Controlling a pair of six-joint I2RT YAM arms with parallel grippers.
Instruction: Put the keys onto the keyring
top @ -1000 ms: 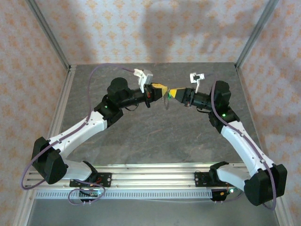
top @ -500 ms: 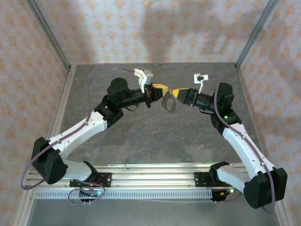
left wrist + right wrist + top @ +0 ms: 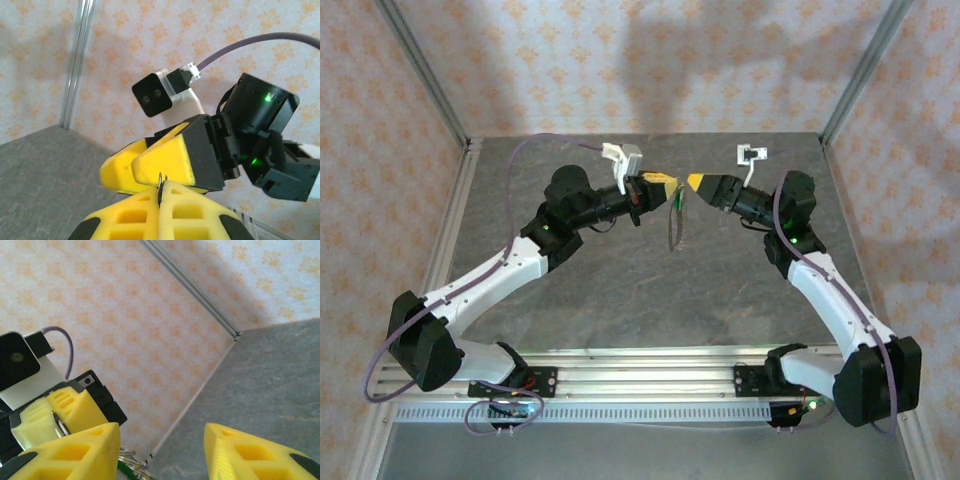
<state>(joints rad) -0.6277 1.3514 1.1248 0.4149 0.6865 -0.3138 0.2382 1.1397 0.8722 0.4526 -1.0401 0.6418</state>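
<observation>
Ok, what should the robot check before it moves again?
1. Is the left claw pinched shut on the thin ring? Ok.
2. Is the ring hanging under that claw, off the table? Ok.
3. Is the right claw open, with nothing between its fingers? Ok.
4. Is there a small gap between the two claws, seen from the top? Ok.
5. Are the keys on the ring? Cannot tell, too small.

Above the far half of the bench point(image 3: 620, 300), the left tool point(image 3: 665, 183) sits just left of the right tool point(image 3: 693, 181), the keyring point(image 3: 671, 230) hanging from the left one.
</observation>
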